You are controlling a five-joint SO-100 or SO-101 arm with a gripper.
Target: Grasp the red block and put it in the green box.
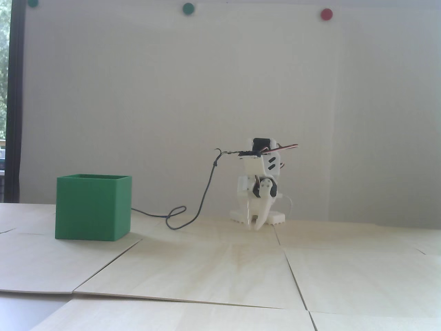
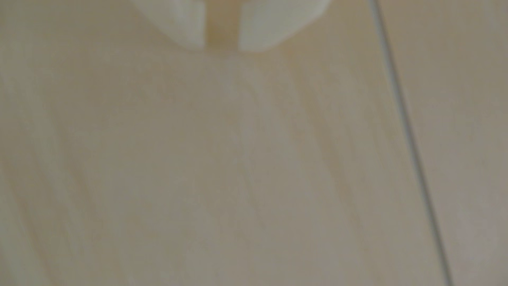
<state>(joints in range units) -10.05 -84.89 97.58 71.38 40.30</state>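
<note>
The green box point(image 1: 93, 207) stands on the wooden table at the left of the fixed view, with its top open. The red block is out of view in both views. The white arm is folded low at the back of the table, to the right of the box. My gripper point(image 1: 253, 224) points down with its tips just above the wood. In the wrist view my gripper point(image 2: 221, 48) shows as two blurred white fingertips point(image 2: 189, 27) at the top edge. A narrow gap with only bare wood in it separates them, so it is slightly open and holds nothing.
A dark cable point(image 1: 203, 196) loops over the table between the box and the arm. The table is made of light wooden panels with seams point(image 2: 406, 137). Green dots point(image 1: 188, 8) and a red dot point(image 1: 326, 14) sit high on the white wall.
</note>
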